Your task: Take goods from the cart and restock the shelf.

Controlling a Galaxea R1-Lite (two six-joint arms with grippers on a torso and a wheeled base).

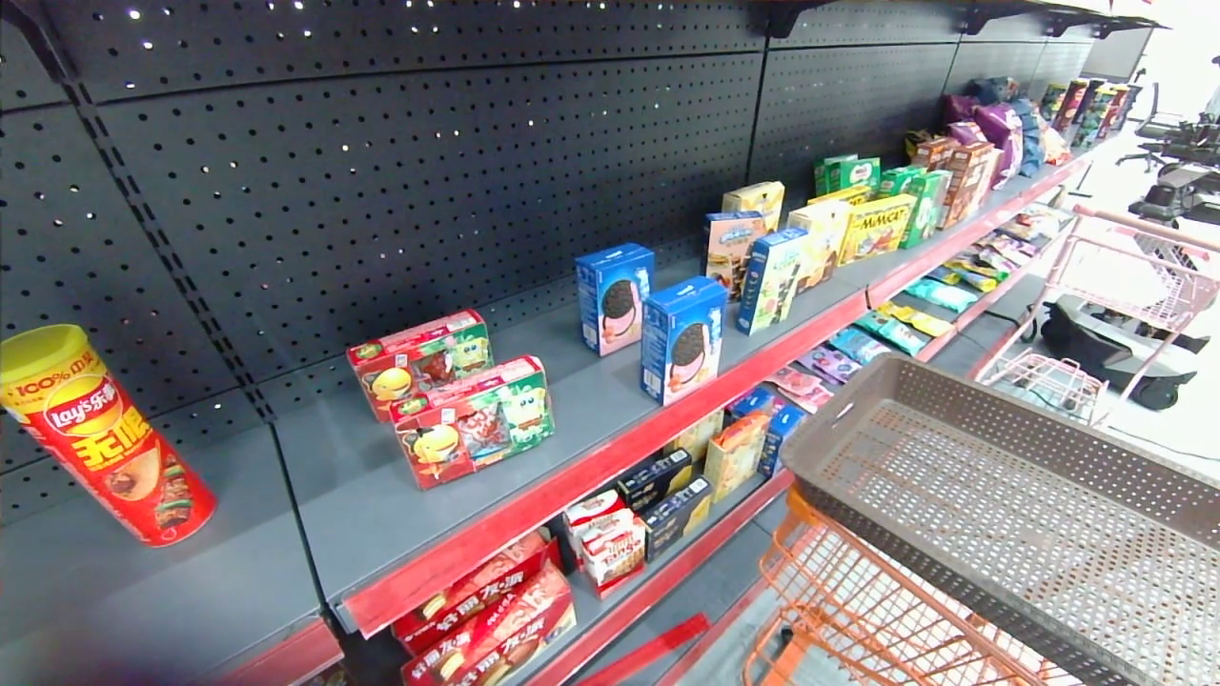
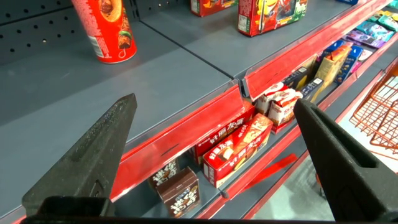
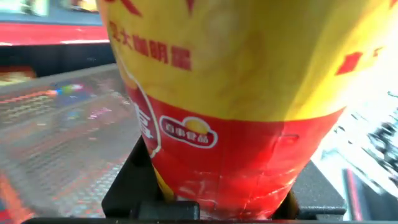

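Chip canister point(image 1: 105, 433) plus second chip canister point(image 3: 230, 93) — two. Red-green cartoon boxes point(image 1: 419, 362) point(image 1: 474, 419): two. Blue cookie boxes point(image 1: 615, 297) point(image 1: 682, 336): two. Long red boxes point(image 1: 477, 586) point(image 1: 496, 634) one level down: two. Dark brown cartons point(image 2: 180, 193) point(image 2: 163, 174): two. Orange cart point(image 1: 839, 591), pink cart point(image 1: 1134, 226) — two carts. Brown perforated basket point(image 1: 1001, 476): one. Farther along row, goods too small, too crowded for count.

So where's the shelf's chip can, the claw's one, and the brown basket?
shelf chip can point(image 1: 105, 438), head view, label middle.
held chip can point(image 3: 236, 93), right wrist view, yellow side.
brown basket point(image 1: 1010, 495), head view, bare floor.

Office chairs point(image 1: 1169, 194) far behind aisle
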